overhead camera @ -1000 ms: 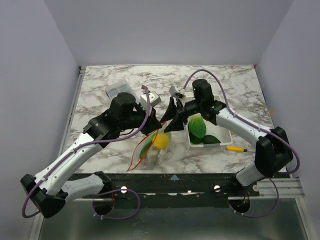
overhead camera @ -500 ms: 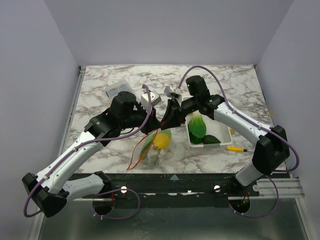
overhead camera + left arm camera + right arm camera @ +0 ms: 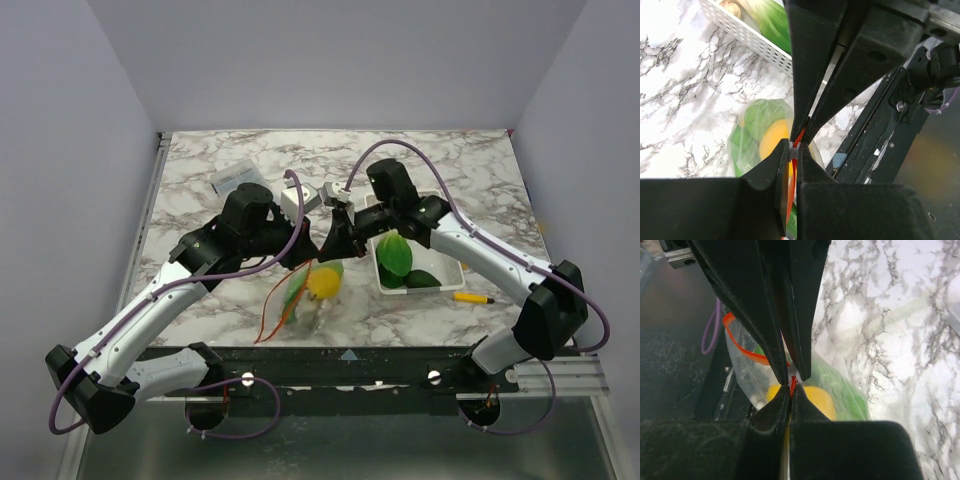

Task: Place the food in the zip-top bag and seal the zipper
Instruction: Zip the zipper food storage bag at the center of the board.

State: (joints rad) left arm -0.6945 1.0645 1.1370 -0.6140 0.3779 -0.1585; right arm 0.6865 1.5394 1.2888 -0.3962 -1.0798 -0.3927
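Sealing looks underway: left end effector (image 3: 791,150) and right end effector (image 3: 791,389) both clench the zipper (image 3: 747,355) of the zip-top bag (image 3: 300,305), near-centre with food (image 3: 322,283) inside; next, one should slide along the strip.

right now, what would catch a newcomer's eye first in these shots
At mid-table the left hand and right hand meet tip to tip, both shut on the orange-red zipper. Below them droops the clear zip-top bag, with a yellow piece and greens inside. To its right, the white basket holds green vegetables.
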